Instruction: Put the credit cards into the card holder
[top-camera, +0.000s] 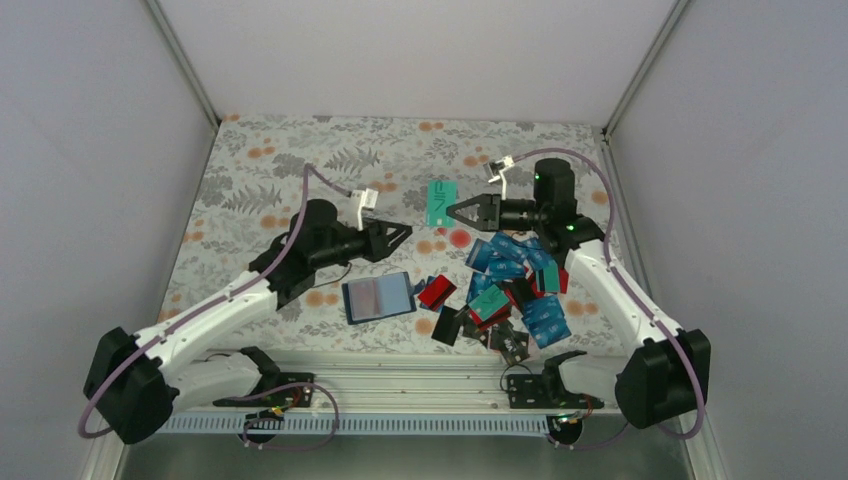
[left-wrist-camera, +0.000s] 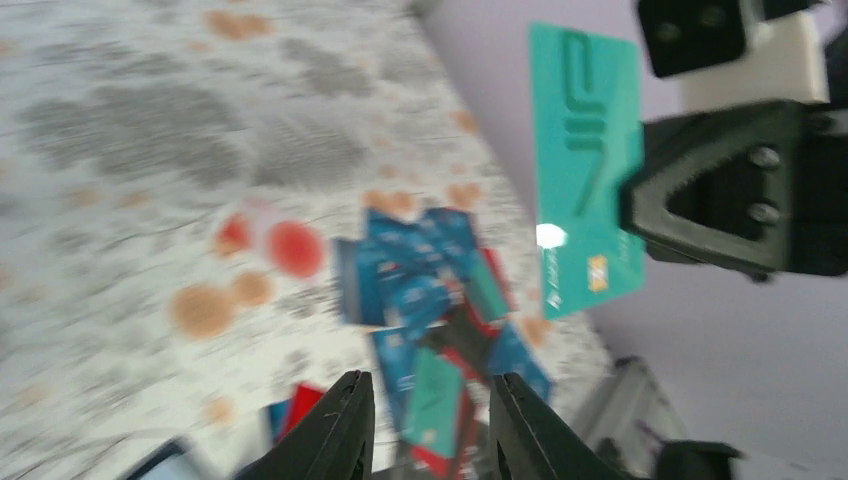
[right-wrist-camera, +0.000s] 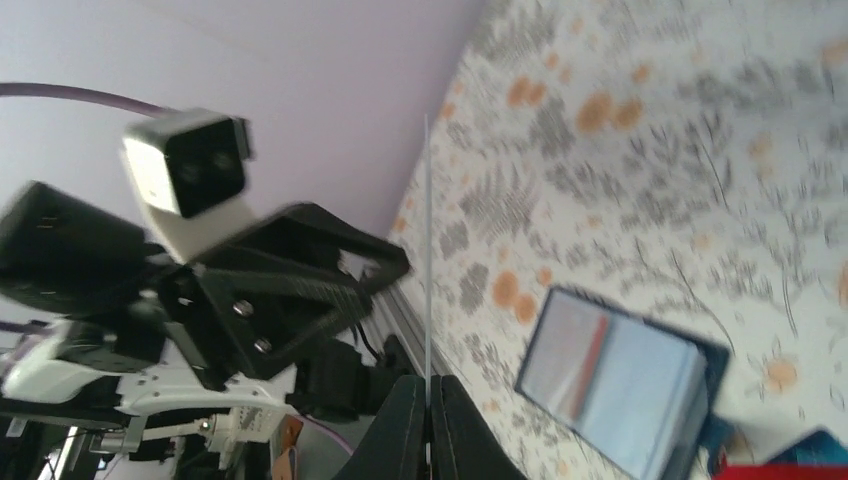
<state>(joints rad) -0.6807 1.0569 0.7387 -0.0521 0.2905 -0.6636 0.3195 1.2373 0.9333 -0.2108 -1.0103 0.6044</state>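
My right gripper (top-camera: 455, 212) is shut on a teal credit card (top-camera: 441, 203) and holds it on edge in the air above the floral mat. In the right wrist view that card (right-wrist-camera: 427, 250) shows as a thin line pinched between the shut tips (right-wrist-camera: 428, 392). My left gripper (top-camera: 400, 236) hangs just left of it, open, with nothing between its fingers (left-wrist-camera: 350, 410). From the left wrist the teal card (left-wrist-camera: 585, 170) sits upper right. The card holder (top-camera: 378, 297) lies open on the mat, also visible from the right wrist (right-wrist-camera: 620, 390). The pile of credit cards (top-camera: 512, 288) lies under the right arm.
A red card (top-camera: 437, 291) lies right beside the card holder. An aluminium rail (top-camera: 420, 365) runs along the mat's near edge. Pale enclosure walls (top-camera: 90, 150) close in the left, right and back sides.
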